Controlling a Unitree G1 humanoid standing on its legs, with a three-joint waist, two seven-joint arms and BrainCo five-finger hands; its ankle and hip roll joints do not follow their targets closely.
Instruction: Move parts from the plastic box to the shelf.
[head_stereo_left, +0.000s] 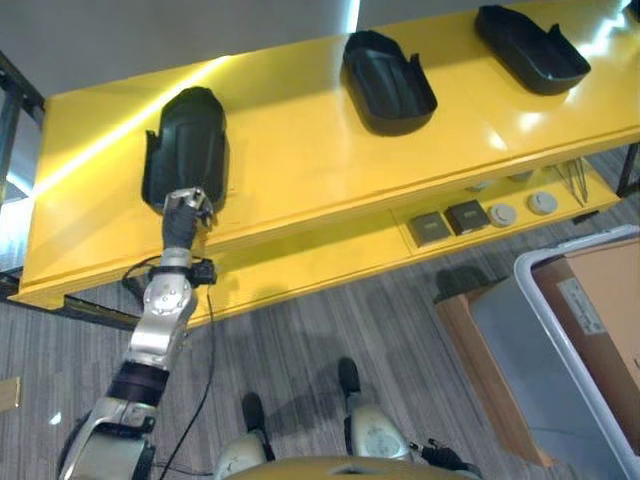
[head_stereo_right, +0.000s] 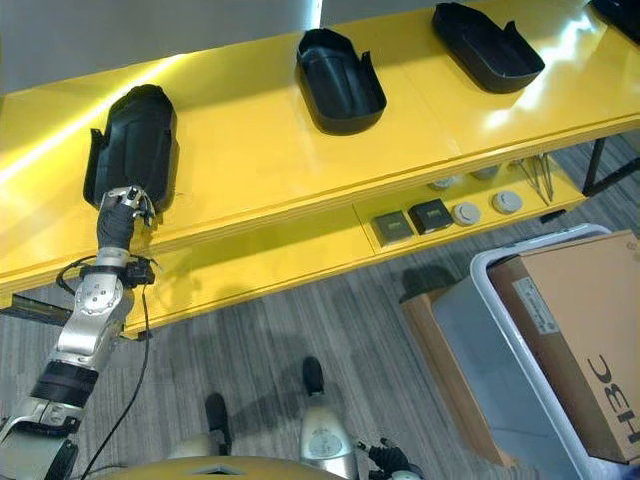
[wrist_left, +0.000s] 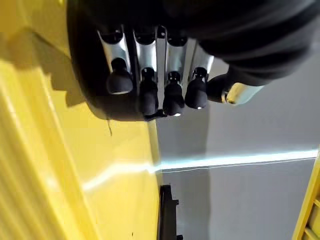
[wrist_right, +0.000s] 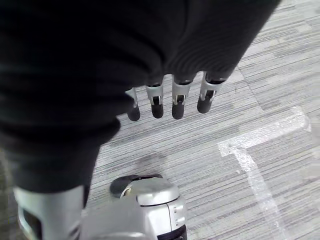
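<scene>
Four black moulded parts lie on the yellow shelf: a left part, a middle part, a right part and a fourth cut off at the right edge of view. My left hand reaches up to the near end of the left part. Its fingers are curled, with their dark tips against that part's black edge. My right hand hangs over the carpeted floor with relaxed fingers and holds nothing. The grey plastic box stands on the floor at the lower right.
A cardboard box sits inside the plastic box. The shelf's lower ledge carries dark square pieces and round discs. Striped grey carpet lies between me and the shelf.
</scene>
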